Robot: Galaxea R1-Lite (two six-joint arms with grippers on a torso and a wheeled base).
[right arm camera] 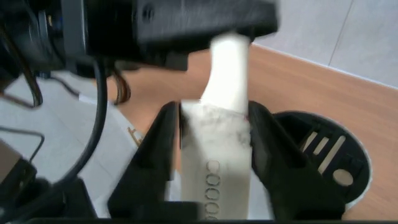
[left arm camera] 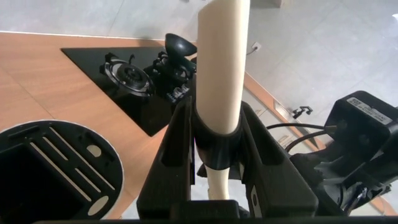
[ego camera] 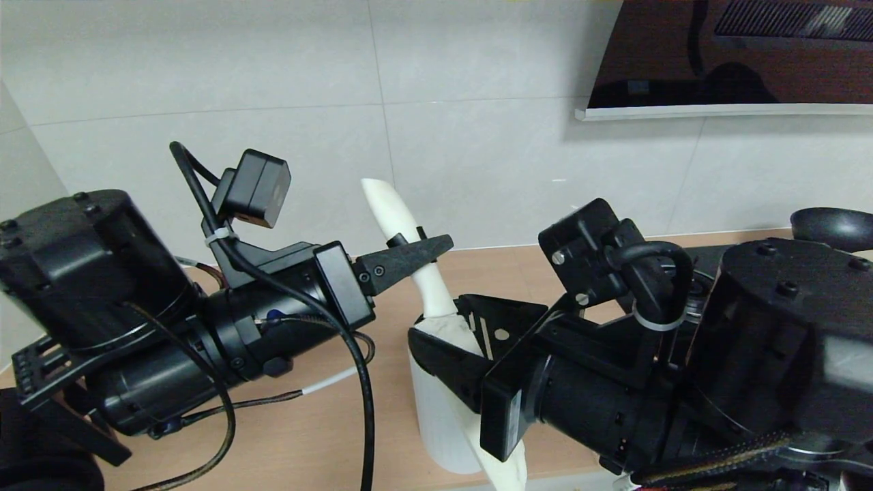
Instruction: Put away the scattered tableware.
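A white knife (ego camera: 392, 204) stands tilted over a white cylindrical utensil holder (ego camera: 436, 423) on the wooden counter. My left gripper (ego camera: 416, 249) is shut on its cream handle (left arm camera: 224, 56), partway up. My right gripper (ego camera: 457, 334) is opening around the broad slotted blade (right arm camera: 217, 149), just above the holder. The holder's black slotted top (left arm camera: 56, 168) lies under and beside the blade (right arm camera: 329, 155). In the right wrist view, the left gripper (right arm camera: 205, 25) clamps the handle above the blade. The knife's lower tip (ego camera: 508, 470) pokes out beneath my right arm.
A black cooktop with a burner (left arm camera: 127, 74) is set into the wooden counter (ego camera: 307, 436) to the right. A dark rounded pan (ego camera: 832, 225) sits at its far side. A tiled wall (ego camera: 477, 136) rises right behind, with a dark hood (ego camera: 730, 54) at upper right.
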